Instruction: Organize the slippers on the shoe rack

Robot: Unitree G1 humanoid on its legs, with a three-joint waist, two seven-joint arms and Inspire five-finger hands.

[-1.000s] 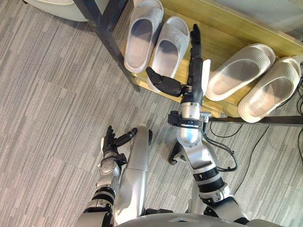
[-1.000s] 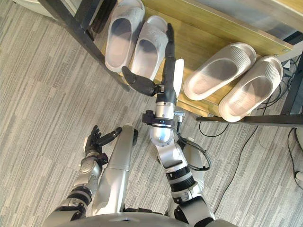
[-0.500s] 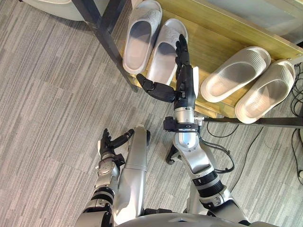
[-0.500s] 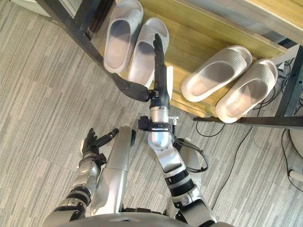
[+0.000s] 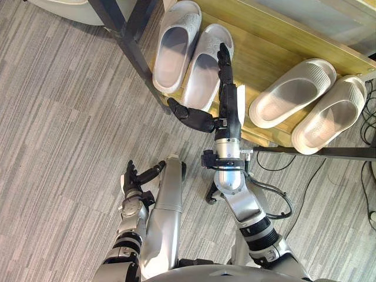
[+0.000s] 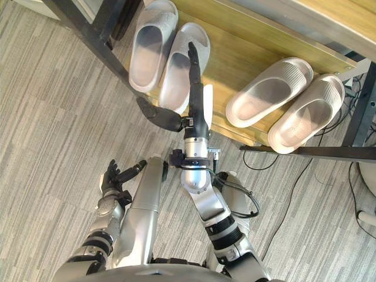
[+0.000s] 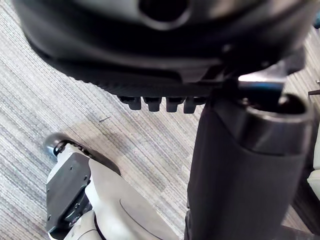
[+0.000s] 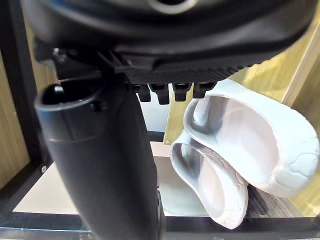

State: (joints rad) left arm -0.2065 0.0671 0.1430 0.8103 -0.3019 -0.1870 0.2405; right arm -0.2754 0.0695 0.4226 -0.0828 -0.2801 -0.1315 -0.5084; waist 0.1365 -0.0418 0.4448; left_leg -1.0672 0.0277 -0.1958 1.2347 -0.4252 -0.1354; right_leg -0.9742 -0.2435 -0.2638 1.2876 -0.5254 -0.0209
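Observation:
Two pale grey slippers lie side by side at the left end of the wooden rack shelf. They also appear close up in the right wrist view. A beige pair lies at the shelf's right end, angled. My right hand is open, its straight fingers lying along the right edge of the inner grey slipper. Its thumb is spread wide below that slipper's heel. My left hand hangs open low over the floor.
A black metal post of the rack slants down just left of the grey pair. A black rail runs under the shelf's right end. Bare wood lies between the two pairs. Grey striped carpet covers the floor.
My right hand has shifted left, from the bare wood onto the inner grey slipper's right edge, and its thumb has swung out past the heel. The left hand has stayed put.

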